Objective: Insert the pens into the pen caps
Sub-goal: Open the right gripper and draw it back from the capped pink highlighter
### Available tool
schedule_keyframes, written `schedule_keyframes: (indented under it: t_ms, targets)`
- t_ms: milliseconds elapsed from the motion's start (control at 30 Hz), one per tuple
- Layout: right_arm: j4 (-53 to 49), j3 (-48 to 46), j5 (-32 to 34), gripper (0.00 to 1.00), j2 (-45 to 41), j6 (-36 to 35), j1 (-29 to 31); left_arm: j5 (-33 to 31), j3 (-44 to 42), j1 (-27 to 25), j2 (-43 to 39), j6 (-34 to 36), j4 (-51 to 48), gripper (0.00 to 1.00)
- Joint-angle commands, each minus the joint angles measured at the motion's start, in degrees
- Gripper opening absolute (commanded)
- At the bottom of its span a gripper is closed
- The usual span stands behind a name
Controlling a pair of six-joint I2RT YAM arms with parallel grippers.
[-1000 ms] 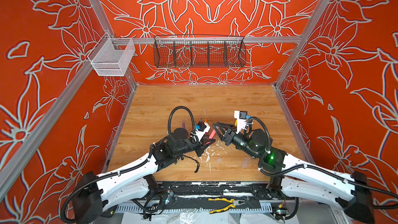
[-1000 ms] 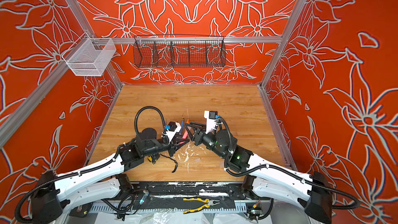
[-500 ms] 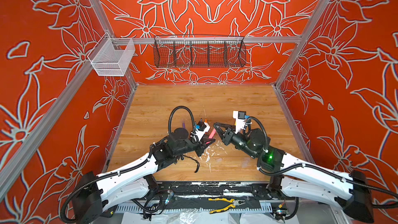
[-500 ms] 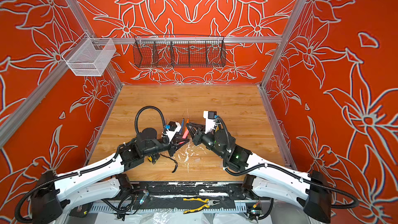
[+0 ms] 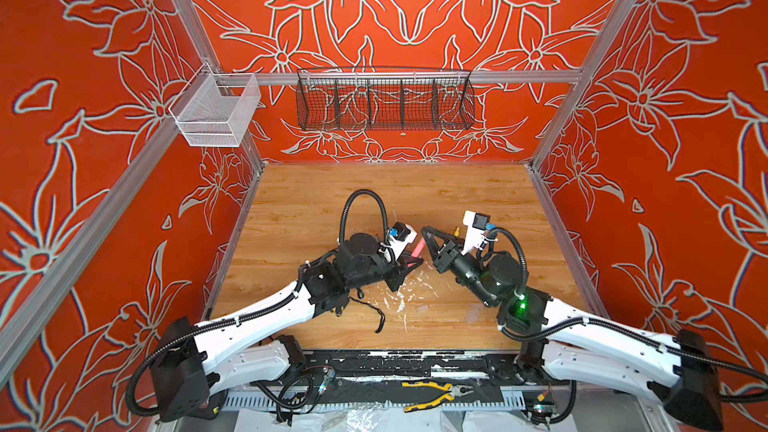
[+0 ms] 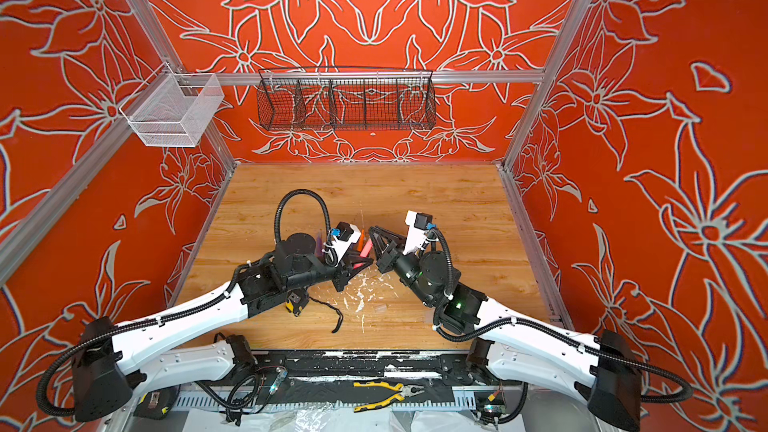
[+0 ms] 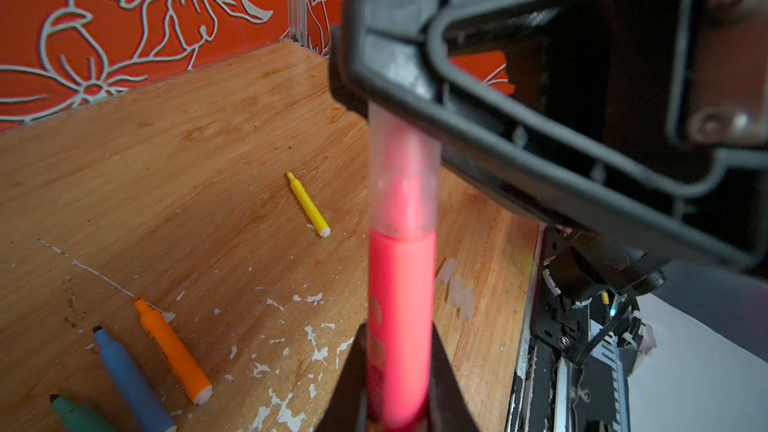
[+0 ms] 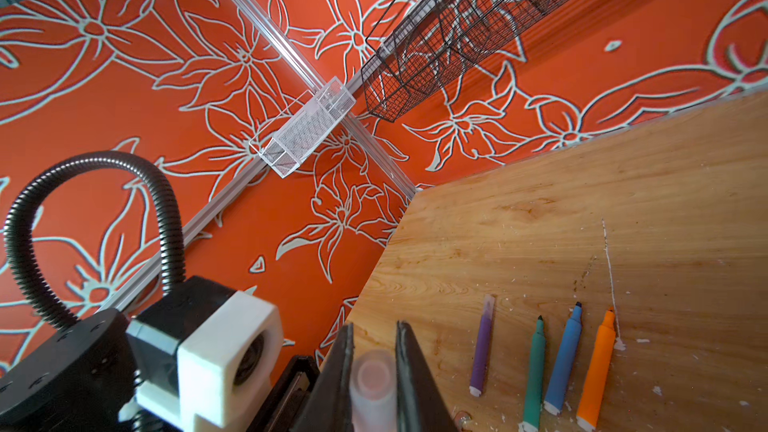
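Observation:
My left gripper [image 7: 399, 330] is shut on the barrel of a pink pen [image 7: 401, 284], held above the table. A clear pen cap [image 7: 403, 184] sits over the pen's tip, and my right gripper [image 8: 375, 326] is shut on that cap [image 8: 372, 384]. In both top views the two grippers meet at mid-table, left [image 5: 417, 261] and right [image 5: 424, 229], with the pink pen [image 6: 365, 249] between them. On the wood lie a purple pen [image 8: 482, 347] wearing a cap, and teal [image 8: 534, 371], blue [image 8: 563, 361], orange [image 8: 596, 371] and yellow [image 7: 308, 204] pens. Loose clear caps [image 7: 455, 284] lie close by.
White paint flecks [image 5: 399, 301] and a black cord [image 5: 374, 313] mark the table's front middle. Yellow-handled pliers [image 5: 432, 394] lie on the front rail. A black wire basket [image 5: 384, 99] and a white mesh basket [image 5: 214, 112] hang on the walls.
My right gripper's jaws have closed on the clear cap over the pink pen's tip. The left gripper has moved with the pen to the right and slightly toward the back.

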Motion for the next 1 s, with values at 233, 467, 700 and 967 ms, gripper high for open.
schedule_keyframes:
  t_ms: [233,467,700,967]
  targets:
    - [-6.22,-4.65,-6.31,0.0,1.46,1.72,3.77,-3.8,11.74,2.31,1.85,0.01,9.44,0.0]
    - [-5.35,-6.31,-5.86,0.0,1.62,2.61,4.28,-4.04,14.87,3.46,4.36,0.78,10.79,0.0]
    - [-5.37,-6.43,-5.86,0.0,2.8,3.16,5.3,-4.66,18.87,4.08,6.67,2.11,10.66,0.0]
    - [-2.7,-9.26,-4.16,0.0,3.69,5.12,6.4,-7.16,21.18,4.39,9.21,2.2,11.14,0.0]
